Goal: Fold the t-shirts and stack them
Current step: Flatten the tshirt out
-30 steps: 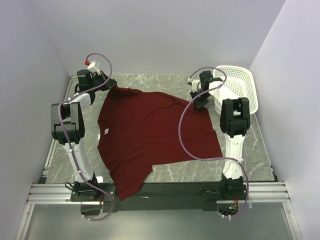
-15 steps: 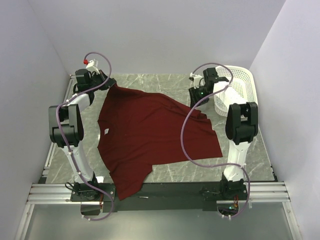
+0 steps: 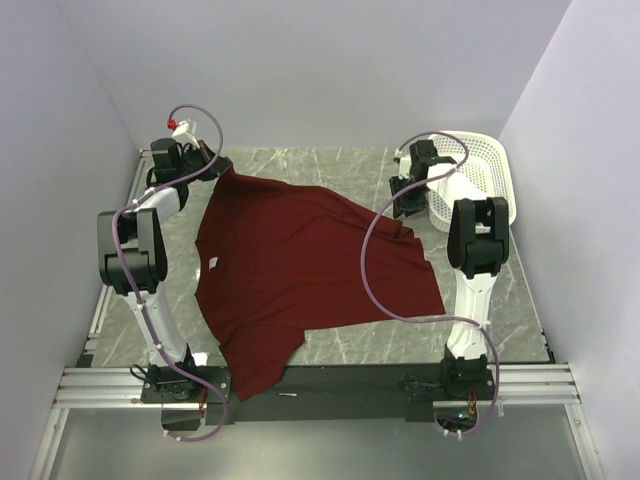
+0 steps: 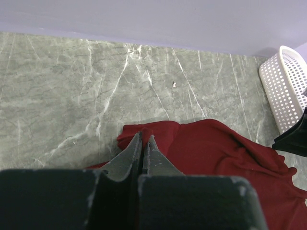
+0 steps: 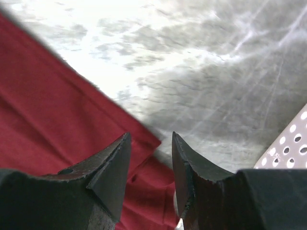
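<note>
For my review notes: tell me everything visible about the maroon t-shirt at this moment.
The t-shirt is plain dark red soft cloth, no print, with a small white spot, perhaps a label, near its left edge. It lies spread and mildly rumpled across the marble table, one near corner draped over the front edge. The left gripper is shut on its far-left corner; the right gripper hangs open over the wrinkled far-right corner, not gripping it.

You've got a maroon t-shirt (image 3: 300, 270): soft matt cotton-looking cloth, creased. The table (image 3: 340, 165) looks like grey-green marble with white veins, smooth, slight sheen. The basket (image 3: 485, 165) is white perforated plastic, smooth. On your right gripper (image 5: 151, 136) the fingers (image 5: 108, 172) look dark and matt, with scuffed, worn edges. The front rail (image 3: 100, 385) is bare silvery metal.
</note>
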`<state>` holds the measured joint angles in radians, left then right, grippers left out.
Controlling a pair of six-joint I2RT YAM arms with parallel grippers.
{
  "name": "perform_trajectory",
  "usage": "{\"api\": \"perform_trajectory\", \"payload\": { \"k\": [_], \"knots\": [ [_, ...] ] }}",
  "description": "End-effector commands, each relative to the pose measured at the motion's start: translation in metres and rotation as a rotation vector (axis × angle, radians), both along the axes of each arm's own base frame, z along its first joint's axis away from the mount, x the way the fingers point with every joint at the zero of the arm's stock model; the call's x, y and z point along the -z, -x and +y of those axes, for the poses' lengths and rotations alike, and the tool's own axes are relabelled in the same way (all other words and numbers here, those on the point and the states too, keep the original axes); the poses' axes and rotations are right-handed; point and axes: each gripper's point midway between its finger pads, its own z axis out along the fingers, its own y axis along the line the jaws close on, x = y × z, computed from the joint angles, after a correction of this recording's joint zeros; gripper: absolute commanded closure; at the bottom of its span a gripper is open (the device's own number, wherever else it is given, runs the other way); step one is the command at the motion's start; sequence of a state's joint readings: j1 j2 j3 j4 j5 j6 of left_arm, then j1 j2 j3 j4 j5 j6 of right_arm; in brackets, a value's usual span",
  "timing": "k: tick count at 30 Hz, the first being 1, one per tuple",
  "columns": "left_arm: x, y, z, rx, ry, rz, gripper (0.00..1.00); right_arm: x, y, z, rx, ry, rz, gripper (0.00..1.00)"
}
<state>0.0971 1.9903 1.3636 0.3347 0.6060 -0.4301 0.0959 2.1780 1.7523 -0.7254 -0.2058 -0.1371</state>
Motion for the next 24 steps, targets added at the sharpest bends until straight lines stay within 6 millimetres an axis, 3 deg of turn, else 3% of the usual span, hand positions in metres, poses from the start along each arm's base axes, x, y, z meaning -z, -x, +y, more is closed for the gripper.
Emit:
{"api": "perform_trajectory", "payload": {
  "k": [1,12,20,23,24],
  "knots": [
    [-0.038,0.002,0.000,0.025,-0.025,-0.107,0.99,0.001,-0.002,-0.008,0.045,0.030,0.002,0.53],
    [-0.041,0.004,0.000,0.022,-0.027,-0.112,0.99,0.022,0.015,0.001,0.022,0.011,0.083,0.52],
    [-0.042,0.004,0.000,0.022,-0.026,-0.114,0.99,0.021,0.023,0.006,0.020,-0.019,0.108,0.57],
    [-0.042,0.003,0.000,0.021,-0.025,-0.114,0.99,0.017,0.026,0.013,0.012,-0.054,0.118,0.69],
    [-0.043,0.004,0.000,0.022,-0.026,-0.116,0.99,0.017,0.027,0.014,0.011,-0.061,0.124,0.78]
  ]
}}
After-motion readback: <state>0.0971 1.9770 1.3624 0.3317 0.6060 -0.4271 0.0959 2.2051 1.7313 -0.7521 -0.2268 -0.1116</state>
